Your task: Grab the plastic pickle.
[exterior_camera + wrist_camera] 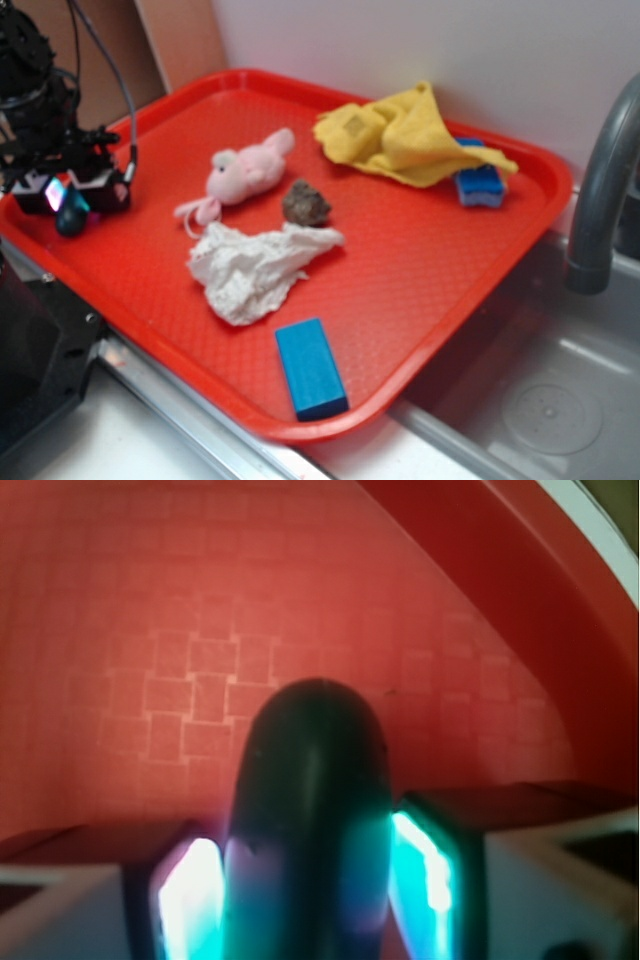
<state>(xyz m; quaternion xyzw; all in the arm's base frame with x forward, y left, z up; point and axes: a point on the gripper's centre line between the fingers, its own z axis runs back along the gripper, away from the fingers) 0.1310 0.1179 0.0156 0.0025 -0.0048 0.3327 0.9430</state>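
My hand sits at the far left corner of the red tray, pinching the plastic pickle between its two pads. Wrist view confirms it: pickle fills the gap, both pads pressed against its sides, glowing teal where the light catches them. Grip is across the narrow width, long axis running out past the fingertips, which is why the rounded end pokes forward toward the tray floor.

Can't tell if the pickle is lifted or touching the tray; exterior view is blurry there, looks very low either way.

Everything else is well apart, so nothing crowds the grasp: pink plush toy and brown lump mid-tray, crumpled white paper below them, blue block near the front rim, yellow cloth at the back draped partly over a blue sponge. Grey faucet and sink at right, off the tray.

Judgement: grasp looks made; lift remains. Smooth plastic, rounded, so it could squirt out if the squeeze is off-centre.
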